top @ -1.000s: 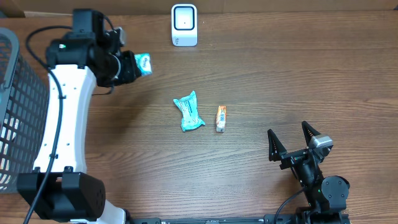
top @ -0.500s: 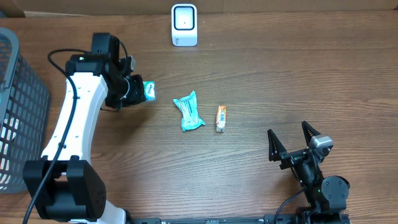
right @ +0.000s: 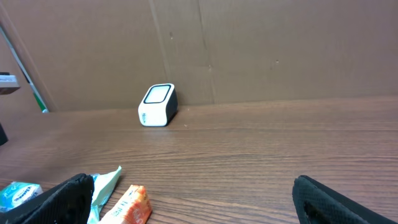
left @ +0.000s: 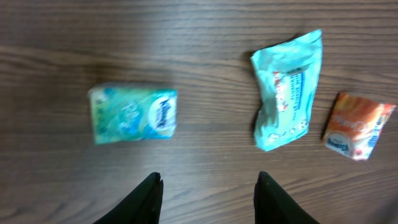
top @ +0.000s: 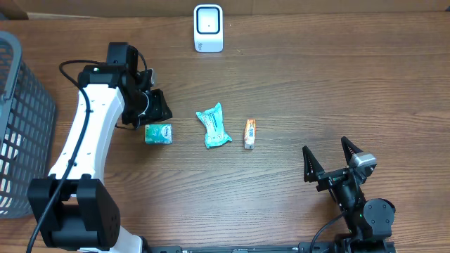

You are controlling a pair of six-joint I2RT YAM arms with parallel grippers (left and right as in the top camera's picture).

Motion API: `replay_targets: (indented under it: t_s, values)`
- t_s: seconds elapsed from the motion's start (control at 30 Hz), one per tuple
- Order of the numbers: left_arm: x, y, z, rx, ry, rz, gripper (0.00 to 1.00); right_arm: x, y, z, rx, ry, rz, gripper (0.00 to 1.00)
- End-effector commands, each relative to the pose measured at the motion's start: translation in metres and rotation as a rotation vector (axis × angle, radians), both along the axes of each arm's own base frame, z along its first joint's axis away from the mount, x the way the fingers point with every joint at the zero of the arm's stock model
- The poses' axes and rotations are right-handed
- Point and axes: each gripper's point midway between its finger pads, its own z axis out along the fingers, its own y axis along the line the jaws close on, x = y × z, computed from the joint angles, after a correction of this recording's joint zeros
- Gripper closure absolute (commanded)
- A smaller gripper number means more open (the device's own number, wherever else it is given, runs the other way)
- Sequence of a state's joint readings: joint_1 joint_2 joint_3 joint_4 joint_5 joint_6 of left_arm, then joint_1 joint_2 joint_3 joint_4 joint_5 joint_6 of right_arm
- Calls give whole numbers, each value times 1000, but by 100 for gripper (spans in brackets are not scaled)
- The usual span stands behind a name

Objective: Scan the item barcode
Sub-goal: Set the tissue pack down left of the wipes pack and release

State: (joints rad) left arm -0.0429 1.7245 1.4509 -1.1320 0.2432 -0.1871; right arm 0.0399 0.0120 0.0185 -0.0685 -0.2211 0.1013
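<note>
**Tissue pack on table, both grippers empty**

Wood table (top: 316, 91). Grey wire basket (top: 21, 126) sits at the far-left edge. The left arm (top: 84, 140) reaches over the left-centre. The left gripper (left: 209, 183) has its fingers parted and nothing between them. The right gripper (top: 326, 147) sits at the near-right corner, jaws spread wide, empty. White scanner (top: 208, 28) stands at the back edge, centre. The teal pouch (top: 213, 126) lies mid-table. The green tissue pack (top: 158, 133) lies flat just left of the pouch, below the left gripper and not touching it. The orange sachet (top: 249, 133) lies just right of the pouch.
</note>
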Motion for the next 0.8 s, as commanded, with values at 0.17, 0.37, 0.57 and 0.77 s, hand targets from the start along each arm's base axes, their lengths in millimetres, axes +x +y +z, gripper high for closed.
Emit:
replay_targets:
  t_s: [0.17, 0.37, 0.57, 0.77]
  values:
    - [16, -19, 39, -74, -90, -61, 58, 0, -1, -2, 2, -3, -5, 0]
    - [33, 5, 81, 8, -184, -15, 62, 0, -1, -2, 2, -3, -5, 0]
    - [47, 58, 162, 24, -348, 129, 61, 0, -1, -2, 2, -3, -5, 0]
    - [36, 158, 232, 36, -504, 502, 56, 0, -1, -2, 2, -3, -5, 0]
